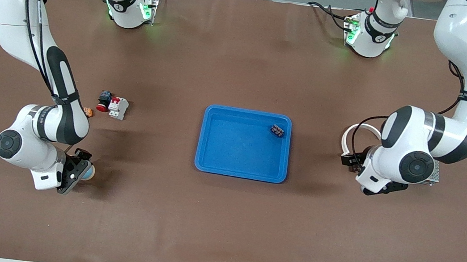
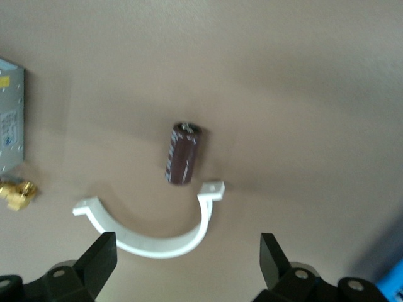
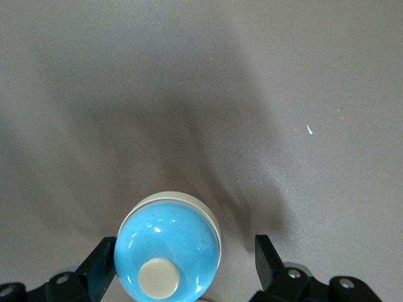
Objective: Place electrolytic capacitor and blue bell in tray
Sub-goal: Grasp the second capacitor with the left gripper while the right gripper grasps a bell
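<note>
The blue bell [image 3: 167, 251], a glossy light-blue dome with a pale button on top, stands on the brown table near the right arm's end [image 1: 89, 172]. My right gripper [image 3: 184, 264] [image 1: 82, 172] is low around it and open: one finger touches the dome, the other stands apart from it. The electrolytic capacitor [image 2: 184, 153], a dark brown cylinder, lies on the table beside a white half-ring clamp [image 2: 157, 229]. My left gripper [image 2: 187, 259] [image 1: 351, 158] hangs open above them with nothing between its fingers. The blue tray [image 1: 235, 149] sits mid-table.
A small dark part [image 1: 277, 131] lies in a tray corner. A red-and-white breaker [image 1: 118, 107], a red push button [image 1: 104, 100] and a small orange piece [image 1: 88, 112] lie near the right arm. A metal box [image 2: 9, 119] and a gold connector [image 2: 16, 192] lie near the clamp.
</note>
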